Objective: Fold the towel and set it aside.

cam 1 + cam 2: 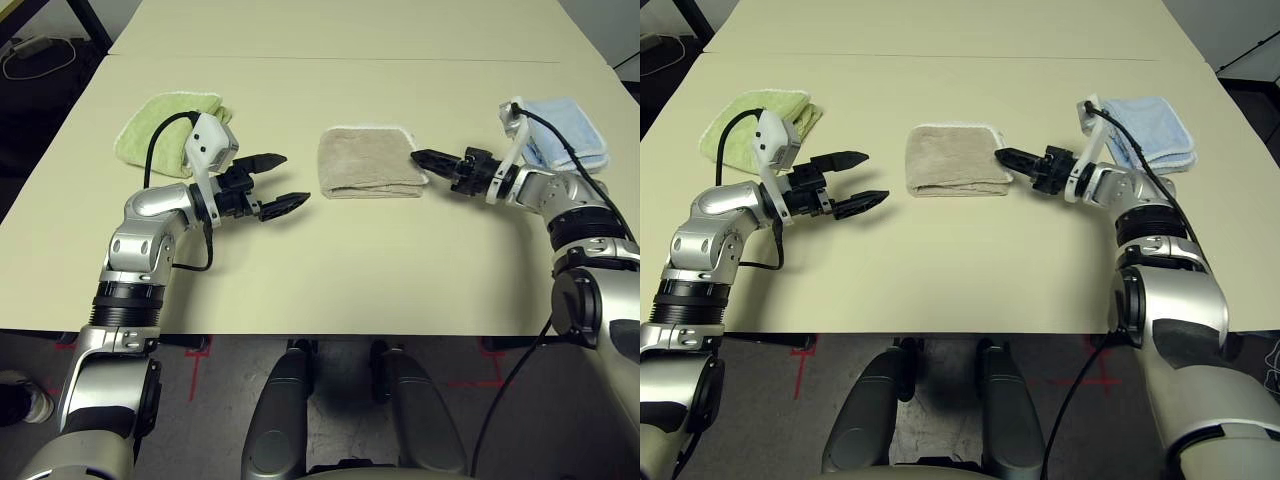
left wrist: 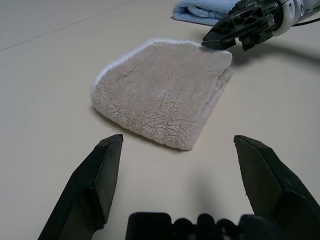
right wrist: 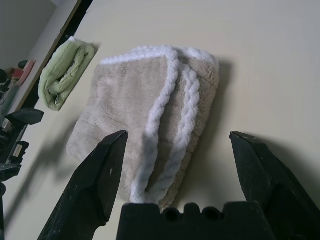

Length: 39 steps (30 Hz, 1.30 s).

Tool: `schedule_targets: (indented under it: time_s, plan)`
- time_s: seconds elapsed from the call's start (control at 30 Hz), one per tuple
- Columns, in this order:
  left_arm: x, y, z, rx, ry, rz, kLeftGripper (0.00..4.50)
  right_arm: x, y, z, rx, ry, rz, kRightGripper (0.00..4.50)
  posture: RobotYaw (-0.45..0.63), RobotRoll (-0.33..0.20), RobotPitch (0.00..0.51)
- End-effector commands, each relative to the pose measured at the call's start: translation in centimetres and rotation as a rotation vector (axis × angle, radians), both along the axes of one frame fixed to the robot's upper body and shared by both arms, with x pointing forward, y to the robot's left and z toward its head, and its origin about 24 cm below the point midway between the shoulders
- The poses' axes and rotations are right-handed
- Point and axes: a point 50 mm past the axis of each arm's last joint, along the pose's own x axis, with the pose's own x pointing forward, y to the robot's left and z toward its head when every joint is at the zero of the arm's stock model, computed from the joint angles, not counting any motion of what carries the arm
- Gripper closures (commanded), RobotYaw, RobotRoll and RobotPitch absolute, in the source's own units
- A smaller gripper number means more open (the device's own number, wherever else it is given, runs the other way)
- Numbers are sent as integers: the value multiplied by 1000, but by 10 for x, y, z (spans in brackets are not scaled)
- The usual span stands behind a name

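1 light green folded terry towel (image 1: 165, 130) with pale edging lies at the left of the table, and the left arm's white wrist housing (image 1: 211, 143) stands over its near right part in the head view. 1 light blue folded terry towel (image 1: 1148, 132) lies at the right, just beyond the right arm's silver wrist (image 1: 1118, 187). Between these 2 lies the beige folded terry washcloth with white stitched edging (image 1: 370, 162), flat on the pale cream tabletop (image 1: 350, 270), near the middle from left to right.

The left black 2-fingered gripper (image 1: 276, 185) is spread wide, with nothing between its fingers, and stands apart from the washcloth on its left side. The right black 2-fingered gripper (image 3: 179, 134) is also spread wide and grips nothing; it is at the washcloth's right edge, and whether it touches the cloth I cannot tell.

A thin straight seam (image 1: 330, 58) crosses the tabletop on the far side of all 3 cloths. Bare tabletop lies beyond the washcloth up to that seam, and more lies on the near side, down to the table's near edge (image 1: 350, 333). Sideways, the 2 grippers flank the washcloth, leaving a gap on the left.
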Motion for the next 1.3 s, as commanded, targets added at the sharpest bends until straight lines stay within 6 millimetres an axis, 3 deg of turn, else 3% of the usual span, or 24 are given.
schedule_targets:
  time_s: [0.03, 0.3, 0.57, 0.7, 0.97, 1.3]
  plan:
    - [0, 0, -7, 21, 22, -2, 0, 3, 14, -6, -3, 30, 13, 48, 35, 0, 223]
    - [1, 1, -4, 22, 14, 6, 0, 9, 35, -6, -22, 45, 19, 48, 40, 0, 224]
    - [-1, -1, -4, 18, 16, -4, 0, 9, 39, -7, -28, 50, 30, 48, 39, 0, 224]
    - [-1, -2, -4, 19, 18, -8, 0, 9, 38, -7, -31, 48, 30, 1351, 37, 0, 223]
    - [-1, -3, -6, 22, 26, -13, 0, 8, 35, -7, -37, 41, 32, 4381, 33, 0, 219]
    - [-2, -4, -8, 26, 35, -17, 0, 9, 30, 4, 19, -58, 17, 4493, 25, 0, 210]
